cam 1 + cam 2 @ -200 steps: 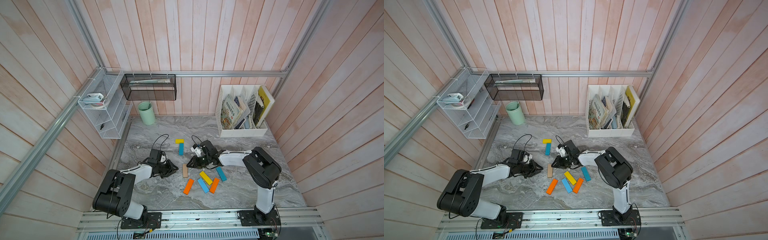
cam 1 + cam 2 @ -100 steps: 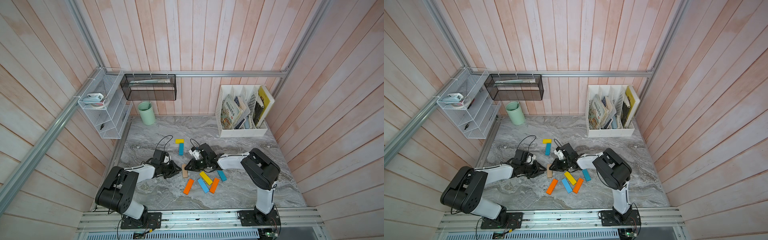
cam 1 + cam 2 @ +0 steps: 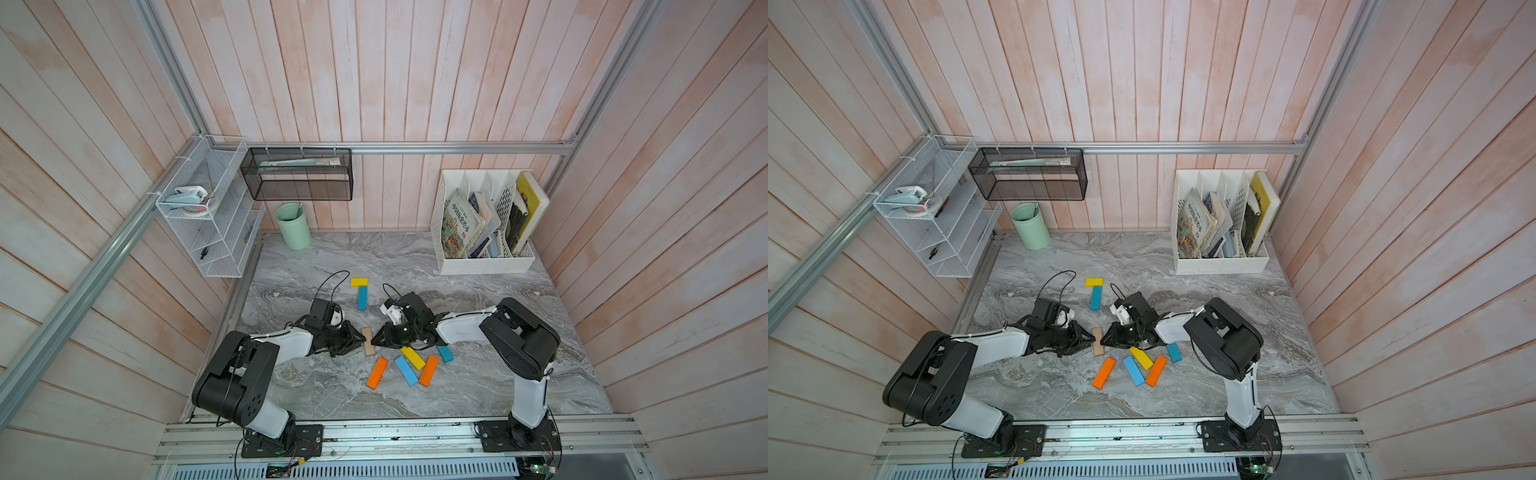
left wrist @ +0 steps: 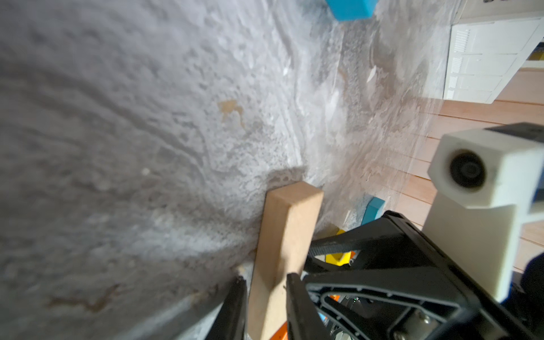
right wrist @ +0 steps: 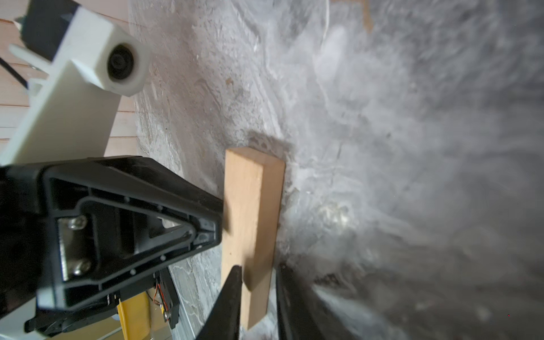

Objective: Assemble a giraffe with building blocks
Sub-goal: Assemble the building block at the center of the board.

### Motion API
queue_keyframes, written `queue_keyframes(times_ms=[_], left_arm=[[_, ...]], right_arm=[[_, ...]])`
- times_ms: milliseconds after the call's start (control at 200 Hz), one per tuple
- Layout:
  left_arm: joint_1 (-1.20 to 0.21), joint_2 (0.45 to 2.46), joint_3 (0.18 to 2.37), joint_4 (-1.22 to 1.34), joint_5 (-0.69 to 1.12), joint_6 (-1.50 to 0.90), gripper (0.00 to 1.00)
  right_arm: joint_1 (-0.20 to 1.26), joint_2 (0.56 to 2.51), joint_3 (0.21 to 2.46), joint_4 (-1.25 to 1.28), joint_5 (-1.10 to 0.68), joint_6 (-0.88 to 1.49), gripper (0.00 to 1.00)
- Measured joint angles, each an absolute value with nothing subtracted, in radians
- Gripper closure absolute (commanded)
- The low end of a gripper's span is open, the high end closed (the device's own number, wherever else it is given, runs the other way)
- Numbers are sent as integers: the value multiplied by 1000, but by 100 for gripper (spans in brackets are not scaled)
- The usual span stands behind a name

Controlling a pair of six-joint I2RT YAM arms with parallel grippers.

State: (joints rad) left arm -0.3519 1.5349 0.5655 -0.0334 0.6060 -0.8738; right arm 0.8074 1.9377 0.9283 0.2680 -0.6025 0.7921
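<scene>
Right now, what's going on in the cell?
Both arms are at the tan block. The left gripper is closing on it. The right gripper straddles it from the opposite side, but hasn't gripped it yet. Farther back, a yellow block and a teal block form a T. Five other blocks lie loose near the right gripper.

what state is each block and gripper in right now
tan block, between both grippers' jaws, not yet held
left gripper, closing on tan block
right gripper, part open around tan block
far yellow block, placed crosswise, abutting far teal block
far teal block, placed lengthwise
five loose blocks, lying flat, unplaced
</scene>
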Motion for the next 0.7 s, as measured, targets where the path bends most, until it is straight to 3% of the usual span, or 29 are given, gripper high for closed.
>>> queue_keyframes(times_ms=[700], left_arm=[[-392, 1512, 540, -38, 576, -908, 80]], right_arm=[[842, 1946, 933, 288, -583, 822, 78]])
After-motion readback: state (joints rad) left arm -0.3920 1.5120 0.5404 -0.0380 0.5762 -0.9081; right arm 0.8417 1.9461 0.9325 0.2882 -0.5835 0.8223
